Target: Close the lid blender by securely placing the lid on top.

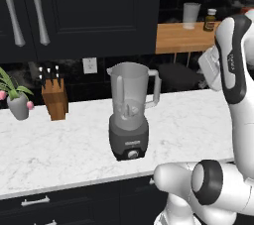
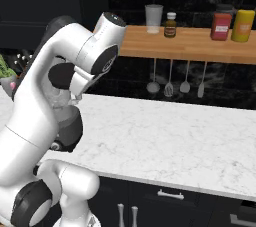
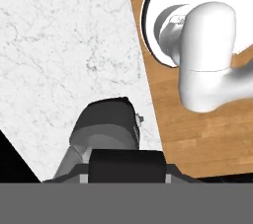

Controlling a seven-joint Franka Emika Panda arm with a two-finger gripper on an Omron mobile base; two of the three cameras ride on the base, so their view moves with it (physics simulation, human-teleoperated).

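Note:
The blender [image 1: 130,112] stands upright on the white marble counter [image 1: 59,149], a translucent grey jar with a side handle on a dark base with a knob. Its mouth is uncovered. In the right base view my arm hides most of the blender, and only its dark base [image 2: 70,132] and part of the jar show. The hand view looks down past the blender [image 3: 105,122] onto the counter and the wooden floor. The black lid [image 3: 126,165] sits edge-on between my fingertips, with the gripper [image 3: 126,178] shut on it. The hand is up and to the right of the jar, apart from it.
A wooden knife block [image 1: 55,98] and a flower vase [image 1: 19,106] stand at the counter's left. A wooden shelf [image 2: 200,43] behind carries a cup [image 2: 154,18], a bottle [image 2: 170,25], and red and yellow containers. Utensils [image 2: 170,83] hang beneath it. Dark cabinets hang above the blender.

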